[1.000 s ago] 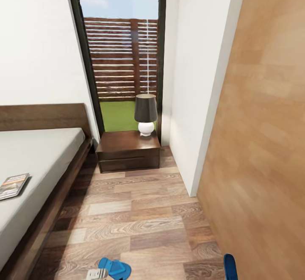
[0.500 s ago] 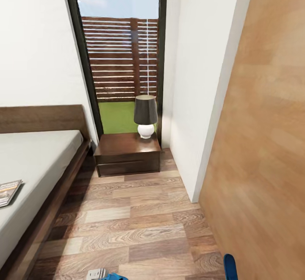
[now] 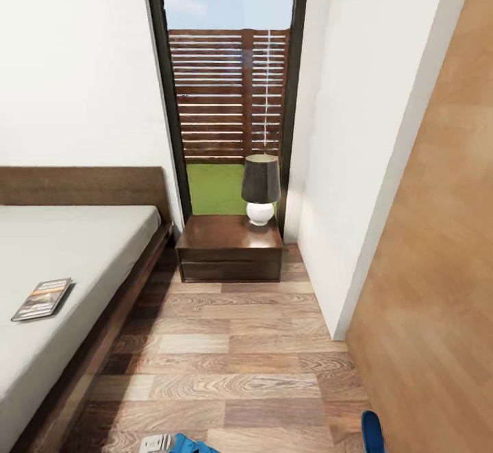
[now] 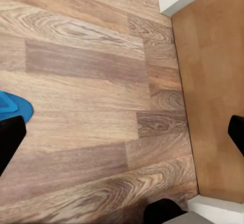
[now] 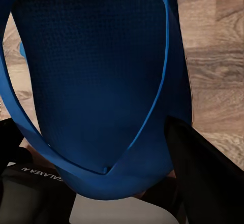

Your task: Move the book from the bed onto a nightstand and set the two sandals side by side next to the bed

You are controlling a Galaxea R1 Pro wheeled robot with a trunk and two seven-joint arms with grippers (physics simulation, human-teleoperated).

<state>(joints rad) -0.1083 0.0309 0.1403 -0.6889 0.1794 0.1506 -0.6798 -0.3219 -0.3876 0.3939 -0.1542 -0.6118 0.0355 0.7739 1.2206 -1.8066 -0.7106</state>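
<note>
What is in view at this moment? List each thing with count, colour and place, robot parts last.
book: one, dark cover with orange band, lying flat on the mattress.
bed: one, dark brown frame, pale grey mattress, along the left wall.
nightstand: one, dark brown, between bed and window.
lamp: one, dark shade, white base, on the nightstand's right rear.
window: one, black frame, slatted fence and grass outside.
sandals: two, bright blue; one on the floor at the head view's bottom edge, one held in the right tool.
left tool: black fingers spread, over the floor.
right tool: black, closed on a sandal.
</note>
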